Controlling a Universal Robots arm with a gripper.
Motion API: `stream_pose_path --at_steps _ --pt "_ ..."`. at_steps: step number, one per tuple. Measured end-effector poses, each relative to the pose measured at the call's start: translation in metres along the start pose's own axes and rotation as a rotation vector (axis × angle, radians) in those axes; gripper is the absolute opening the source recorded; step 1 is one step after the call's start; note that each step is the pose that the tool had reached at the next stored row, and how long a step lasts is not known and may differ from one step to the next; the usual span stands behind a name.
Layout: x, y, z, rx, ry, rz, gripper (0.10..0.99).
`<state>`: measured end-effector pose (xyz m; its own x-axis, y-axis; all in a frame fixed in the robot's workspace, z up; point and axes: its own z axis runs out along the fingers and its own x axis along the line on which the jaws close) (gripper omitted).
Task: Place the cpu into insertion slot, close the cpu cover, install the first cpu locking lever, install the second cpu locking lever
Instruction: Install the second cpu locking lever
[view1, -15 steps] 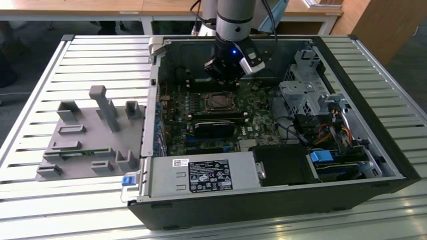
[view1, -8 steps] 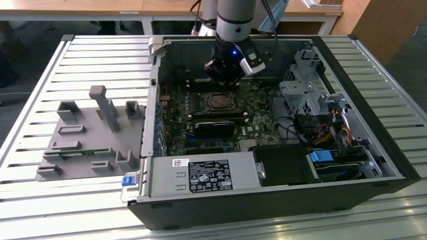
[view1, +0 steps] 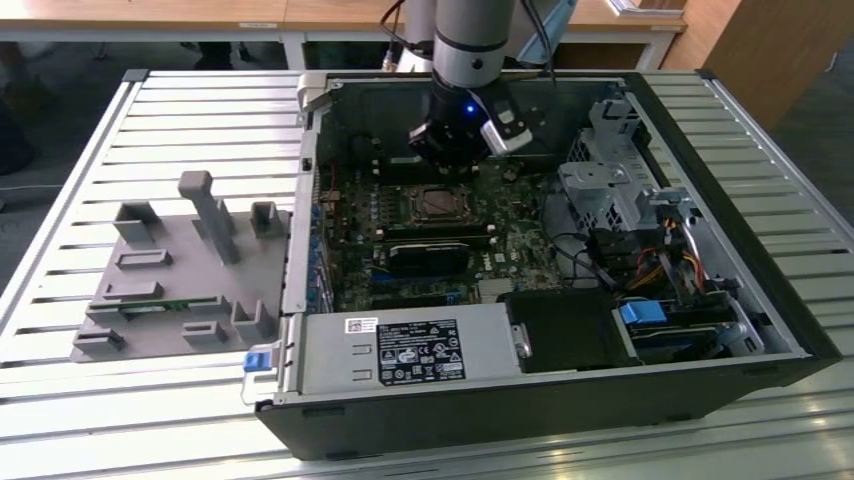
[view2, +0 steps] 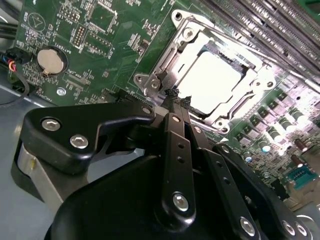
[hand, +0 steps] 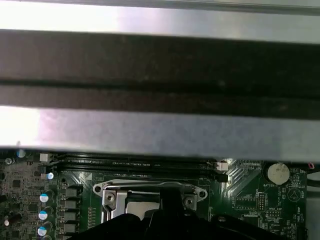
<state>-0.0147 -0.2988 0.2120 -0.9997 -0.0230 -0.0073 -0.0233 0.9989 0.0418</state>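
Second wrist view shows the cpu (view2: 209, 80) seated in the insertion slot (view2: 227, 117), the tool (view2: 177, 98) closed, empty.

A slatted metal table (view1: 160, 110) carries an open computer case (view1: 534, 400) (lying flat) and a grey fixture (view1: 180, 270).

Cpu (view2: 207, 82): silvery square chip, seated flat in the insertion slot (view2: 248, 95), framed by the closed cpu cover (view2: 172, 57), just beyond the gripper (view2: 176, 96) fingertips.
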Motion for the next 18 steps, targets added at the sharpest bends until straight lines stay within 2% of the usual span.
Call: stream_pose_path --at_steps 6,9,12,16,18 --pt "0.0002 -0.0069 -0.0003 0.000 -0.0001 0.000 0.106" --pt "0.0002 -0.0077 -0.0014 0.000 0.0001 0.000 0.106" --pt "0.0002 -0.0078 -0.0057 0.000 -0.0001 0.000 0.106" --pt "0.0001 -0.0075 -0.0153 0.000 0.0000 0.000 0.106" --pt "0.0001 -0.0081 -0.0172 0.000 -0.0001 0.000 0.106"
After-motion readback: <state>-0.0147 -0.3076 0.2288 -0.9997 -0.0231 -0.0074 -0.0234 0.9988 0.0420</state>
